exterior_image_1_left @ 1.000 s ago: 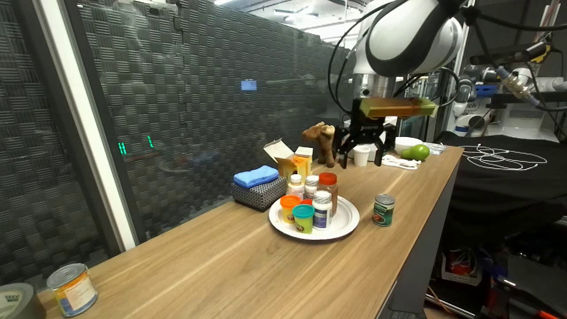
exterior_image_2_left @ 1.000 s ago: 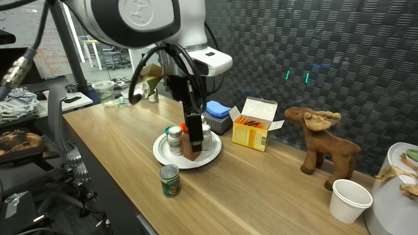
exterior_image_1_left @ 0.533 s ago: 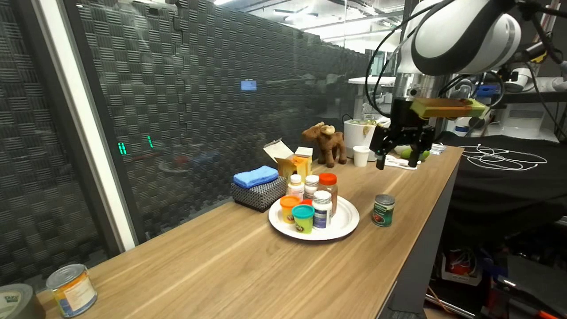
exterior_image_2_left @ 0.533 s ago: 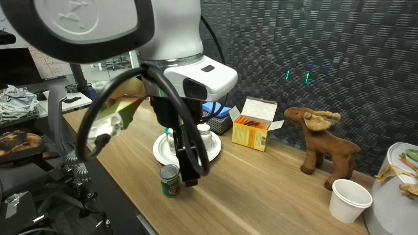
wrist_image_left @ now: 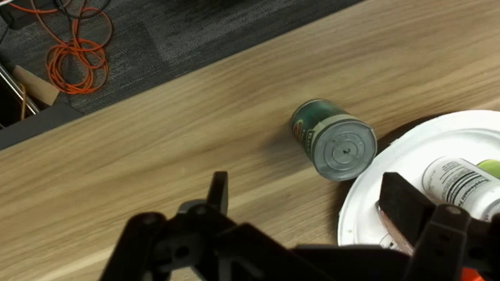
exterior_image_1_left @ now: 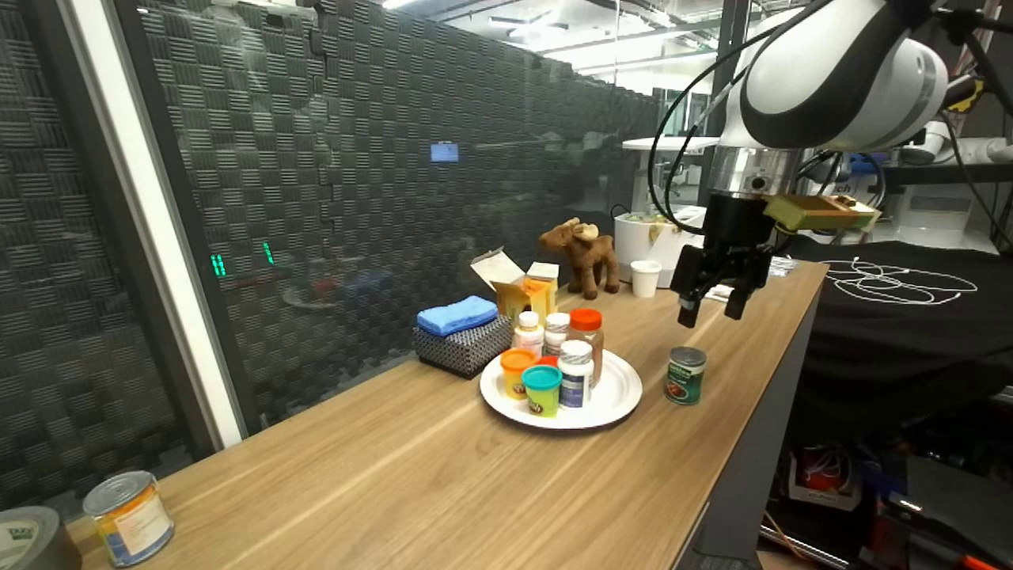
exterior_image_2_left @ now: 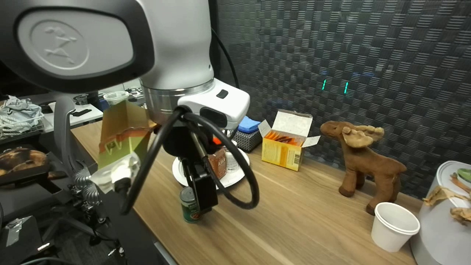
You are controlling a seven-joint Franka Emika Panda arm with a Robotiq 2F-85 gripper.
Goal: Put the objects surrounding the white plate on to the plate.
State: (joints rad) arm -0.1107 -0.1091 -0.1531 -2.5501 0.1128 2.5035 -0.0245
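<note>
A dark green can [exterior_image_1_left: 685,378] stands upright on the table, just off the rim of the white plate [exterior_image_1_left: 621,404]. My gripper [exterior_image_1_left: 711,313] hangs above and behind it, jaws apart and nothing between them. In the wrist view the can [wrist_image_left: 343,150] lies ahead of the gap between the fingers, untouched. On the plate are a teal-lidded tub [exterior_image_1_left: 543,392], an orange-lidded tub [exterior_image_1_left: 518,374], a red-capped bottle [exterior_image_1_left: 587,332], a white bottle with a purple label [exterior_image_1_left: 576,376] and two more white-capped bottles [exterior_image_1_left: 529,339] behind. My gripper partly covers the can in an exterior view.
Behind the plate stand a black box with a blue cloth [exterior_image_1_left: 457,315] and an open yellow carton [exterior_image_2_left: 283,154]. A toy moose [exterior_image_2_left: 368,162], white paper cups [exterior_image_2_left: 393,228] and a white vessel [exterior_image_2_left: 445,221] line the wall side. Another can [exterior_image_1_left: 130,518] sits far off beside a tape roll [exterior_image_1_left: 32,538].
My gripper has moved away from the plate to the can's side, then come lower and turned a little. Its jaws have stayed apart. The can and the things on the plate have not moved.
</note>
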